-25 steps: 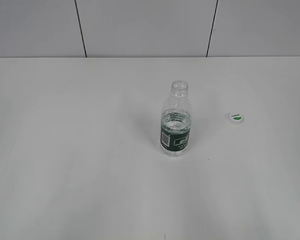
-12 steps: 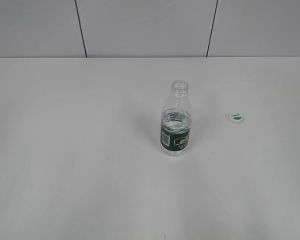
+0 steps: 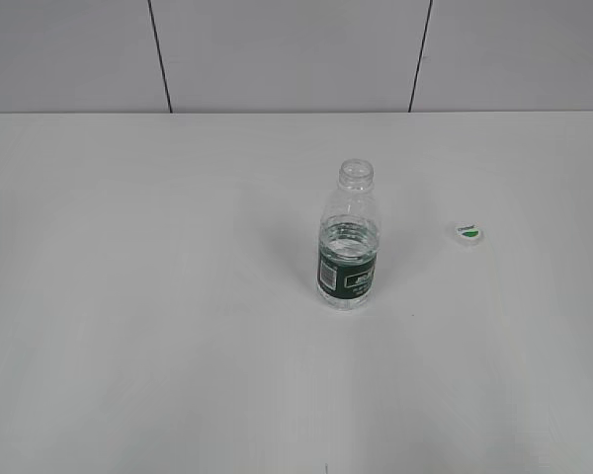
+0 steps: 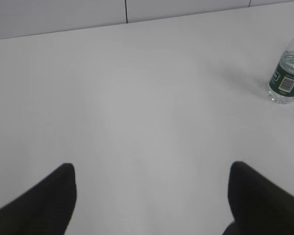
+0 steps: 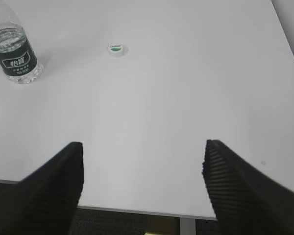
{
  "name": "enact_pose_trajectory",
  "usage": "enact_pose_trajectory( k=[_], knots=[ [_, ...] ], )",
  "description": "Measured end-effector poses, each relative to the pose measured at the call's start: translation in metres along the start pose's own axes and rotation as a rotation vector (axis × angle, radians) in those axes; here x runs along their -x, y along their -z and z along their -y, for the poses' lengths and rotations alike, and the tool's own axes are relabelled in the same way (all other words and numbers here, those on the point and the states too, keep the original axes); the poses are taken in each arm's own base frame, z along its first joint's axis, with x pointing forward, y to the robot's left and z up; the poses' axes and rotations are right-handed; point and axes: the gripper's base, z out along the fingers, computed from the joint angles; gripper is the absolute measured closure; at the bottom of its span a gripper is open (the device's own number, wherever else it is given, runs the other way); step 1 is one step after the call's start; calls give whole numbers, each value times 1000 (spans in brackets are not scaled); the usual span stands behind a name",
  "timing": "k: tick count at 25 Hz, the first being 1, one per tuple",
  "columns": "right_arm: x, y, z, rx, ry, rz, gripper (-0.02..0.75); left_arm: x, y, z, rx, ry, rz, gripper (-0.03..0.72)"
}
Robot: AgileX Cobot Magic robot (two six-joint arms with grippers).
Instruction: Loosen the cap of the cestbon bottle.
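The cestbon bottle (image 3: 349, 242) stands upright near the middle of the white table with its neck open and no cap on it. It also shows in the left wrist view (image 4: 287, 73) and the right wrist view (image 5: 13, 46). The cap (image 3: 466, 233), white with a green patch, lies on the table to the bottle's right, apart from it, and shows in the right wrist view (image 5: 116, 49). My left gripper (image 4: 150, 169) is open and empty, far from the bottle. My right gripper (image 5: 143, 147) is open and empty above the table's near edge. Neither gripper shows in the exterior view.
The white table (image 3: 178, 296) ends at a grey panelled wall (image 3: 277, 49) at the back. Its near edge (image 5: 137, 210) and right edge (image 5: 286, 39) show in the right wrist view, with dark floor below.
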Motion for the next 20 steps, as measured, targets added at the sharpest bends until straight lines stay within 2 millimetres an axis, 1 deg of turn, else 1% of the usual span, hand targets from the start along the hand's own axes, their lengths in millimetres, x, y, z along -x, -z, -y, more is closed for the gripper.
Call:
enact_pose_trajectory(
  k=[6,13,20],
  knots=[
    [1,-2,0,-3,1,16,157,0,0,0,0,0,0,139],
    [1,-2,0,-6,-1,19,157,0,0,0,32,16,0,141],
    [1,-2,-1,-112,-58,6,157,0,0,1,81,40,-1,160]
  ],
)
